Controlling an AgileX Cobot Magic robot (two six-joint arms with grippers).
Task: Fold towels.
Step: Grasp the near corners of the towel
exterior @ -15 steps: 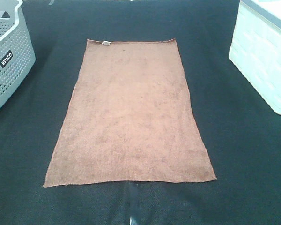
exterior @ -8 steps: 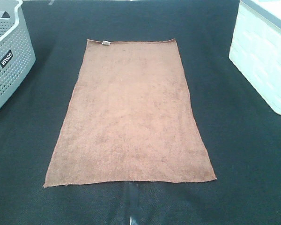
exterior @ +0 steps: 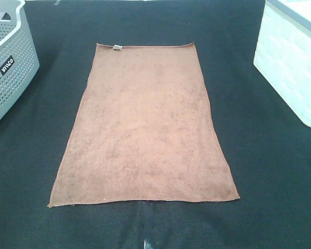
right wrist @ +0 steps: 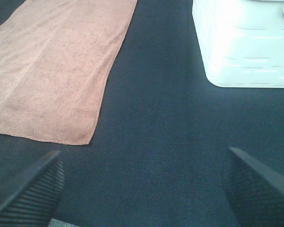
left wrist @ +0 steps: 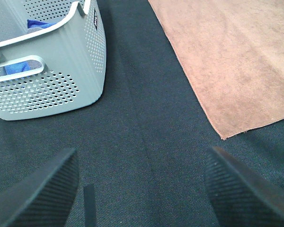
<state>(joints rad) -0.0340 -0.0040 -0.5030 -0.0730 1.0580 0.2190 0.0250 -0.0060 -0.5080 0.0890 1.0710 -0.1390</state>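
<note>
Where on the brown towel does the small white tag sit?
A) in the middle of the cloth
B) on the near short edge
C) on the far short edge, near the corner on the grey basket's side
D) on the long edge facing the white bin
C: the high view shows the tag on the far short edge of the towel, towards the grey basket.

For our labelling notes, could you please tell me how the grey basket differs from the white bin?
The grey basket has walls full of small holes; the white bin has closed, brick-patterned walls. The basket stands left of the brown towel, the bin right. The basket bears a black label; the bin shows none. Both stand on the dark table cover, apart from the towel.
</note>
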